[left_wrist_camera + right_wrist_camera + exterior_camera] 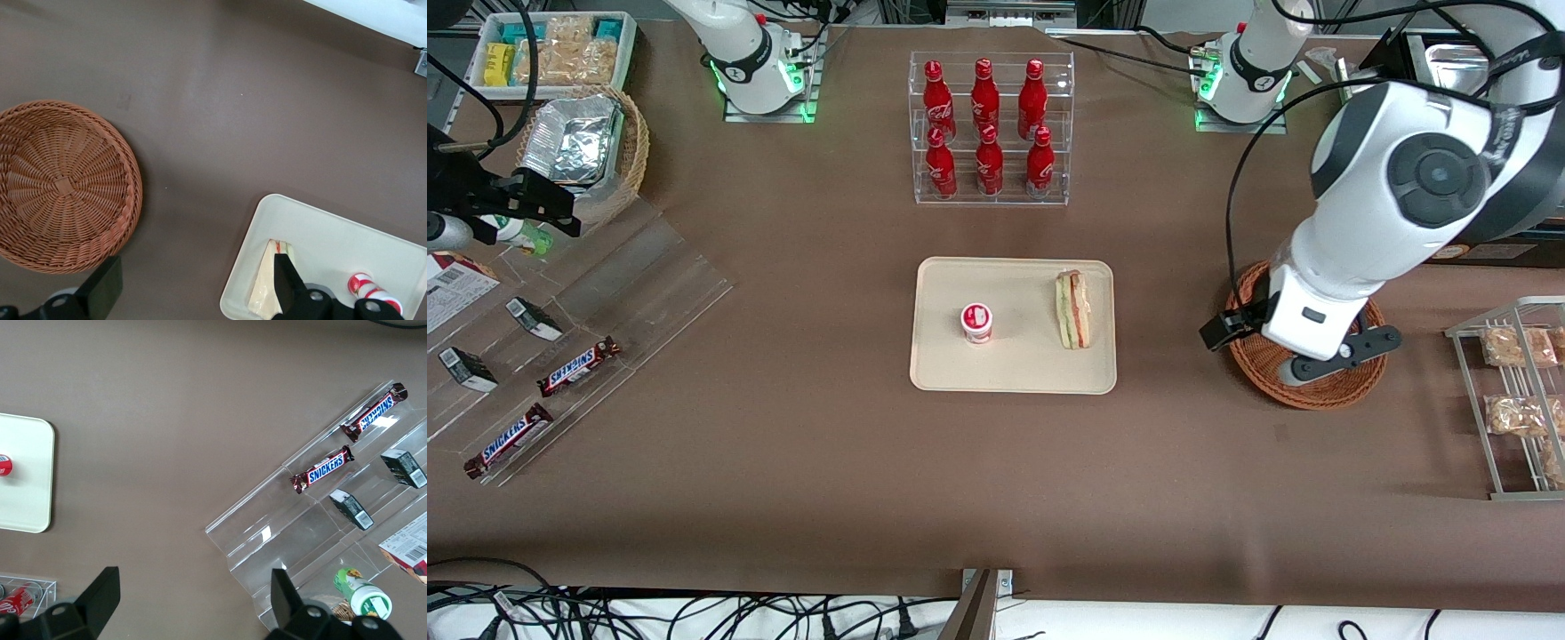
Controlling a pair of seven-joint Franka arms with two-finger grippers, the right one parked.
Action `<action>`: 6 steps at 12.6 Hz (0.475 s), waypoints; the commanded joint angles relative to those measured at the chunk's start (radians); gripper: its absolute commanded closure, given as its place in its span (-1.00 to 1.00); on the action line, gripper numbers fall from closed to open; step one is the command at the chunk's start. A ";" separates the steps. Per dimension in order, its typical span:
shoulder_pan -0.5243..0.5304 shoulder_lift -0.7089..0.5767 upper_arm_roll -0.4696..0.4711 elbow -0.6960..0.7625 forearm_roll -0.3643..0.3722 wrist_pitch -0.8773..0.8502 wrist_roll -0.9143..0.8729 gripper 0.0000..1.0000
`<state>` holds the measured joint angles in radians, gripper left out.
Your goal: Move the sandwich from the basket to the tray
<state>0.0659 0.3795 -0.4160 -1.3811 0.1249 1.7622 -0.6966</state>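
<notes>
The sandwich lies on the cream tray, at the tray's edge nearest the working arm; it also shows in the left wrist view, on the tray. The reddish-brown round basket stands beside the tray toward the working arm's end and is empty in the left wrist view. My left gripper hangs raised over the basket's area. In the left wrist view the gripper is open and empty, its fingers wide apart above bare table between basket and tray.
A small red-and-white cup stands on the tray. A clear rack of red bottles stands farther from the front camera. A wire rack with bagged snacks is at the working arm's end. Clear shelves with candy bars lie toward the parked arm's end.
</notes>
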 commanded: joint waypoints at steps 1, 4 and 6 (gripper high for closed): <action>-0.003 -0.089 0.090 -0.029 -0.092 -0.064 0.154 -1.00; -0.005 -0.160 0.180 -0.030 -0.134 -0.170 0.337 -1.00; 0.003 -0.191 0.218 -0.032 -0.152 -0.204 0.437 -1.00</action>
<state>0.0681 0.2367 -0.2306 -1.3821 0.0084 1.5826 -0.3527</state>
